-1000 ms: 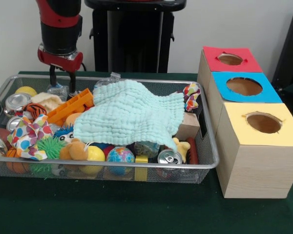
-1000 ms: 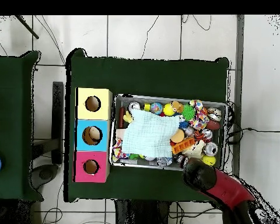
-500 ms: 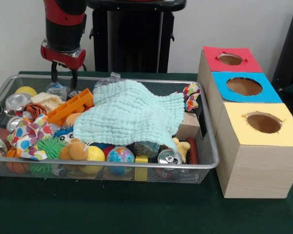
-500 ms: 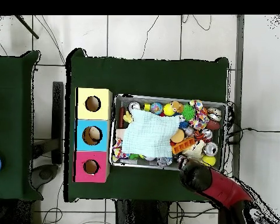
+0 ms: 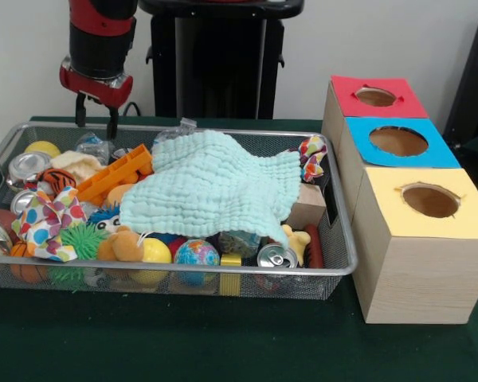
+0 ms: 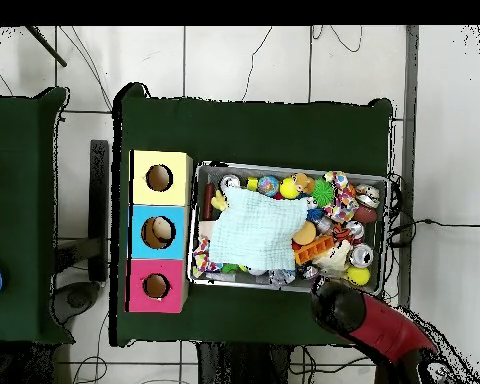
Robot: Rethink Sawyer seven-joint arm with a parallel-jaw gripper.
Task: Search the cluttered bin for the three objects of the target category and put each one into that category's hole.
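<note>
Front view: tool [image 5: 94, 120] empty, prongs apart, above the far corner of bin [image 5: 346, 263]; targets likely hidden under cloth [image 5: 215, 191], so descend onto cloth, pinch it, lift it clear first.

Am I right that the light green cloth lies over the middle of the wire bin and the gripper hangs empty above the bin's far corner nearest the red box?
Not quite: the front view shows the empty gripper above the far corner away from the red box. The light green cloth does lie over the middle of the wire bin.
</note>
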